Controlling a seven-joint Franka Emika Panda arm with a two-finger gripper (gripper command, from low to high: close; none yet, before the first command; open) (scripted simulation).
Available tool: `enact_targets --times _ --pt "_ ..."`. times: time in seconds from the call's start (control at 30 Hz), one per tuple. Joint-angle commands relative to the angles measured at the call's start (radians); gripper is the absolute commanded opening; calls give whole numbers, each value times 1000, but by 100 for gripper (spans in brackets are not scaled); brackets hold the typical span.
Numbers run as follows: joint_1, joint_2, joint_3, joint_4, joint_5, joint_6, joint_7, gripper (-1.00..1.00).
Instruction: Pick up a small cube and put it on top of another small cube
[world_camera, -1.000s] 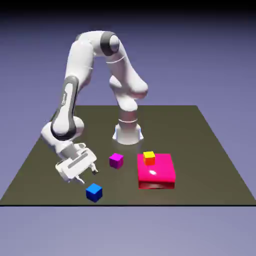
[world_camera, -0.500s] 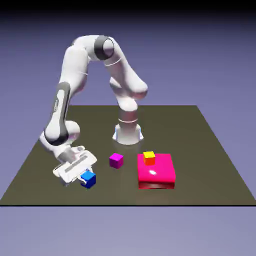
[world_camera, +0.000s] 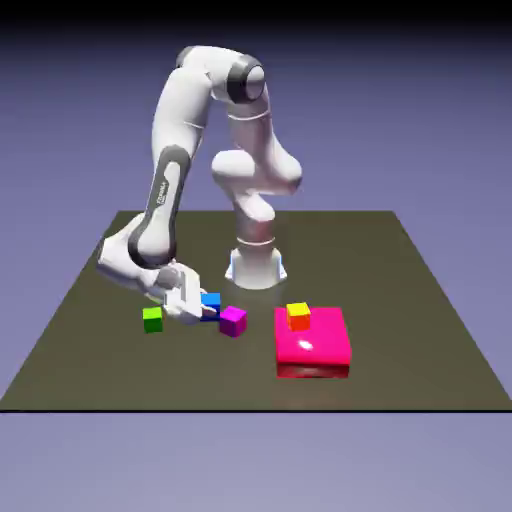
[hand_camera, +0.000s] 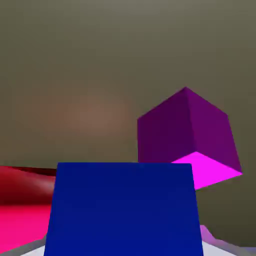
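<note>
The hand (world_camera: 199, 308) was closed on the small blue cube (world_camera: 210, 301), which sat between its fingers just beside the purple cube (world_camera: 233, 320), low over the table (world_camera: 420, 330). In the hand view the blue cube (hand_camera: 122, 207) filled the bottom of the picture, hiding the fingertips, with the purple cube (hand_camera: 187, 135) close behind it. So the picking up looked done; what was left was to set the blue cube on top of another cube, and none yet bore it. A green cube (world_camera: 152, 319) stood apart on the exterior view's left. A yellow and orange cube (world_camera: 298, 315) rested on a flat pink block (world_camera: 315, 350). All the cubes were sharp-edged with plain matte faces; the pink block looked glossy, and the table dull and dark.
</note>
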Motion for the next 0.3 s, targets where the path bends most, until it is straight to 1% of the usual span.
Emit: enact_targets --times 0.0,0.03,0.13,0.17,0.2,0.27 --pt "29 -12 -30 -12 -28 -19 -13 -100" --pt "29 -12 -30 -12 -28 -19 -13 -100" --pt "61 67 36 -88 91 109 -88 -100" --pt "61 67 36 -88 91 109 -88 100" --pt "61 67 36 -88 91 109 -88 100" --pt "39 13 -9 -37 11 22 -37 100"
